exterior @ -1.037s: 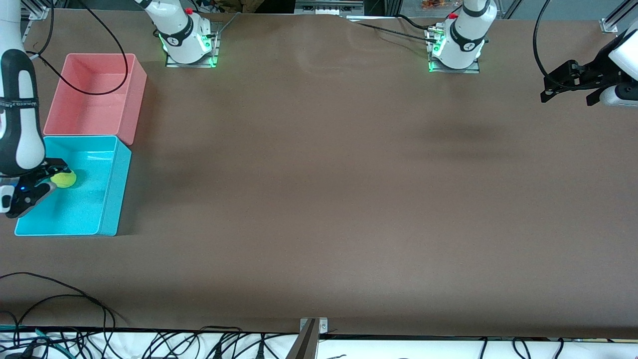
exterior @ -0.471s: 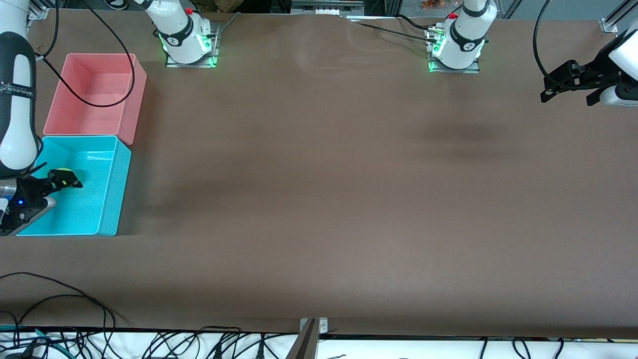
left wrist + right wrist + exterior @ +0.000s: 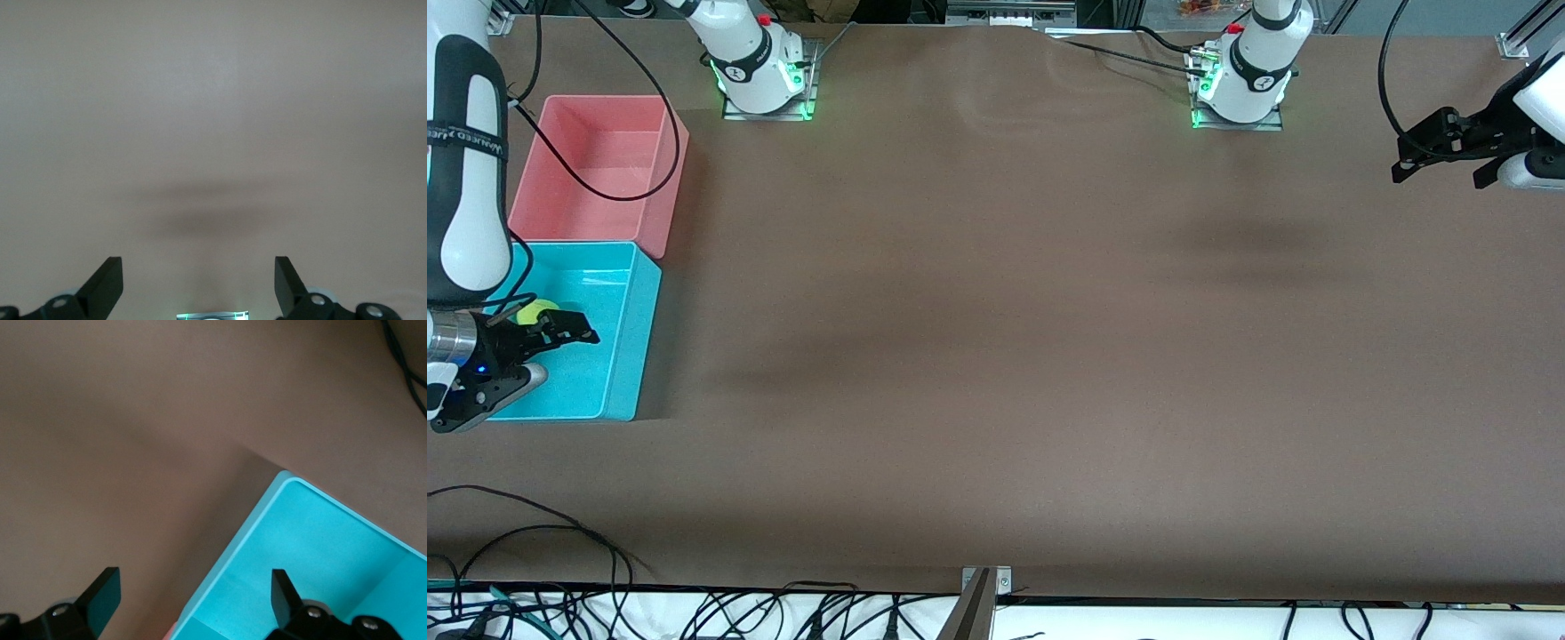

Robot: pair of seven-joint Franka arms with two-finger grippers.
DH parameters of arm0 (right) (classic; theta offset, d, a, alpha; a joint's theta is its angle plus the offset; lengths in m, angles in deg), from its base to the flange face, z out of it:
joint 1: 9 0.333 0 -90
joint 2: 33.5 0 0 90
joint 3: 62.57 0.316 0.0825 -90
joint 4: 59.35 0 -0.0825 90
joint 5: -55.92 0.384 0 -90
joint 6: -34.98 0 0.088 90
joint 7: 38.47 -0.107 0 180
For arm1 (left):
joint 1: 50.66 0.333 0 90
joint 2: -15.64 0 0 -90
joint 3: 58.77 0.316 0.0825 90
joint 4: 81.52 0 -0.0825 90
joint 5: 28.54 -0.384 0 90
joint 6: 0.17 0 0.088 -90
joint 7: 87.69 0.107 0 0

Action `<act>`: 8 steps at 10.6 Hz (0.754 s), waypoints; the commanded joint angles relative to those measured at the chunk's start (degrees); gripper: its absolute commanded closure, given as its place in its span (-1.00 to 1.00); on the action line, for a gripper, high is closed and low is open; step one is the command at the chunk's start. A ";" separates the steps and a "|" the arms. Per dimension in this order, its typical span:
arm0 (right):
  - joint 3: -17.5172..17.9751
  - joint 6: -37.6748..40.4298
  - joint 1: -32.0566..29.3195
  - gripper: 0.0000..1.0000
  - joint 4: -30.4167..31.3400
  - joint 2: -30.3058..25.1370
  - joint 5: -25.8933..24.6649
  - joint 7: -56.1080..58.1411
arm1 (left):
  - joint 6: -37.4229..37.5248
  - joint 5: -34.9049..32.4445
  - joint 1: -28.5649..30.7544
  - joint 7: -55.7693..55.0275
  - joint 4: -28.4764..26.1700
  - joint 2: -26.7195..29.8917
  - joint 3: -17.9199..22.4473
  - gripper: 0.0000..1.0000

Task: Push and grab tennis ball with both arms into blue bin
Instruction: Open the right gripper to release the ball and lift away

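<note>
The tennis ball (image 3: 534, 311) lies on the floor of the blue bin (image 3: 633, 338), at the right arm's end of the table, partly hidden by a gripper finger. My right gripper (image 3: 551, 354) hangs open over the bin, with nothing between its fingers. In the right wrist view, the right gripper (image 3: 193, 593) straddles a corner wall of the blue bin (image 3: 320, 547), and the ball is out of sight there. My left gripper (image 3: 1440, 167) waits open over bare table at the left arm's end. The left wrist view shows the left gripper (image 3: 198, 277) open over brown tabletop.
A pink bin (image 3: 654, 178) stands against the blue bin, farther from the front camera, with a black cable (image 3: 605, 182) draped over it. The two arm bases (image 3: 760, 71) (image 3: 1240, 80) stand along the back edge. Loose cables (image 3: 543, 533) lie near the front edge.
My right gripper has lifted off the ball and shifted a little toward the middle of the bin. The ball stays on the bin floor. The left arm has not moved.
</note>
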 commanded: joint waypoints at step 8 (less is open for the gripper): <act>5.34 5.59 9.32 -1.00 -0.11 -16.22 -3.45 -26.18 | 0.39 0.96 -0.27 0.12 1.10 -0.44 0.22 -1.00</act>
